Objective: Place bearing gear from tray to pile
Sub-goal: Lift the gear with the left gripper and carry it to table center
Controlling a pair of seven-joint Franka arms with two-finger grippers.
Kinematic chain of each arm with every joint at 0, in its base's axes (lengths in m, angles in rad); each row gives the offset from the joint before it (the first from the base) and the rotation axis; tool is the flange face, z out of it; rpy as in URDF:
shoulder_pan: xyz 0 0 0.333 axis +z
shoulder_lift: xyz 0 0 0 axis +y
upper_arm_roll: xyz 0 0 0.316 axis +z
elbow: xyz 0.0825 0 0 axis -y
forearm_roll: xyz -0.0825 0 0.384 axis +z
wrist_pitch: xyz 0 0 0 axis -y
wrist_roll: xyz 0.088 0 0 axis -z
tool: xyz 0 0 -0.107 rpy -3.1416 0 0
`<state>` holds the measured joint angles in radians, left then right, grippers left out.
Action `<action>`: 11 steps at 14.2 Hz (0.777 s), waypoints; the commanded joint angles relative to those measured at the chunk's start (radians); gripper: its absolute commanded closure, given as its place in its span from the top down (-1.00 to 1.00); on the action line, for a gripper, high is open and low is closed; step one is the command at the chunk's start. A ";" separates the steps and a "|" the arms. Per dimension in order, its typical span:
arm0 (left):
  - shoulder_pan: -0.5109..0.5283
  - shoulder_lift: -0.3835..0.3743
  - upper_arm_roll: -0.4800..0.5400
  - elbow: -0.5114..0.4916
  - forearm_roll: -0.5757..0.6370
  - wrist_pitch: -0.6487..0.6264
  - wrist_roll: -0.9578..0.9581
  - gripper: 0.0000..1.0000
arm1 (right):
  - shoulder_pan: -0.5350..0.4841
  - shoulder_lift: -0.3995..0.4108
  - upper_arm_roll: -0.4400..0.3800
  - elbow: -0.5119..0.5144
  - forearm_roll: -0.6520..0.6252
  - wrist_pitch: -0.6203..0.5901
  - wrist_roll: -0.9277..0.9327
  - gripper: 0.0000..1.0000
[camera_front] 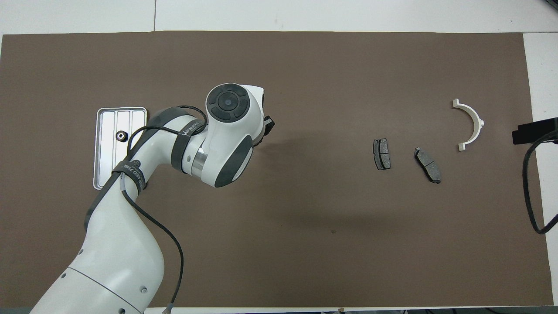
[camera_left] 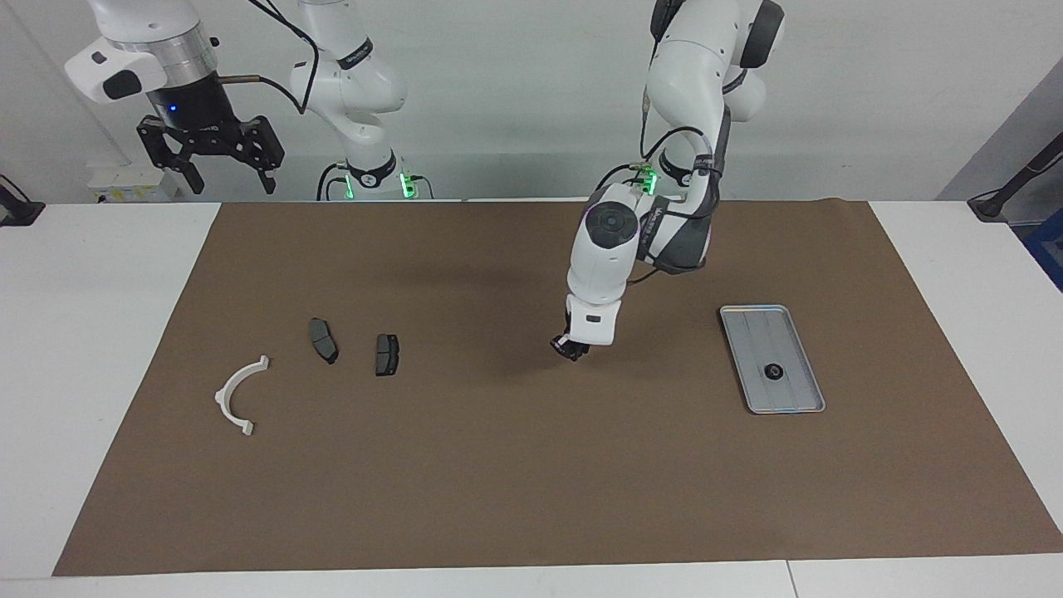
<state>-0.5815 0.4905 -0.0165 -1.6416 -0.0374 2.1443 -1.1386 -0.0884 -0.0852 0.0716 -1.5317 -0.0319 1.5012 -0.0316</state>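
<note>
Left gripper: fingertips mostly closed but slightly apart, low over bare brown mat near the table's middle, between tray and pile; whether anything small sits pinched between the tips cannot be told. Mostly hidden under the arm's own wrist in the overhead view, only a dark tip showing.

Left arm: stretched from its base at the table's robot edge, elbow bent, wrist pointing down at the mat.

Right gripper: jaws spread wide, holding nothing, waiting high above the middle of the table's side at the right arm's end, well away from the robot edge.

Tray: flat silver metal, ridged lengthwise, lying on the mat toward the left arm's end of the table, well apart from the left gripper.

Gear: small, dark and round, lying in the tray, in the half farther from the robots; untouched.

Pile: loose group on the mat toward the right arm's end of the table, pieces near one another but apart.

White arc: curved plastic half-ring, closest of the pile to the mat's edge at the right arm's end.

Dark pads: two small grey pieces, one beside the arc, the other just beside it on the side toward the table's middle.
</note>
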 commanded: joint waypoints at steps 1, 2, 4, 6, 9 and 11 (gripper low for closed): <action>-0.015 -0.004 0.021 -0.029 0.002 0.011 -0.004 -1.00 | 0.010 -0.037 0.005 -0.042 0.010 -0.012 -0.034 1.00; -0.020 -0.006 0.021 -0.043 0.002 0.016 -0.004 -1.00 | 0.024 -0.041 0.005 -0.054 0.010 -0.012 -0.033 1.00; -0.024 -0.009 0.021 -0.070 0.002 0.046 -0.004 -1.00 | 0.048 -0.042 0.005 -0.071 0.010 -0.012 -0.030 1.00; -0.026 -0.015 0.021 -0.099 0.002 0.062 -0.004 -1.00 | 0.056 -0.042 0.005 -0.077 0.009 -0.021 -0.031 1.00; -0.031 -0.018 0.021 -0.110 0.005 0.065 -0.004 -1.00 | 0.056 -0.042 0.005 -0.096 0.010 -0.041 -0.039 1.00; -0.032 -0.018 0.021 -0.112 0.005 0.063 -0.004 -1.00 | 0.059 -0.044 0.005 -0.096 0.009 -0.052 -0.040 1.00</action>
<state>-0.5939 0.5007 -0.0123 -1.7147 -0.0366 2.1870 -1.1385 -0.0230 -0.0996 0.0770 -1.5963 -0.0315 1.4586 -0.0327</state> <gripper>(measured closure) 0.762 0.000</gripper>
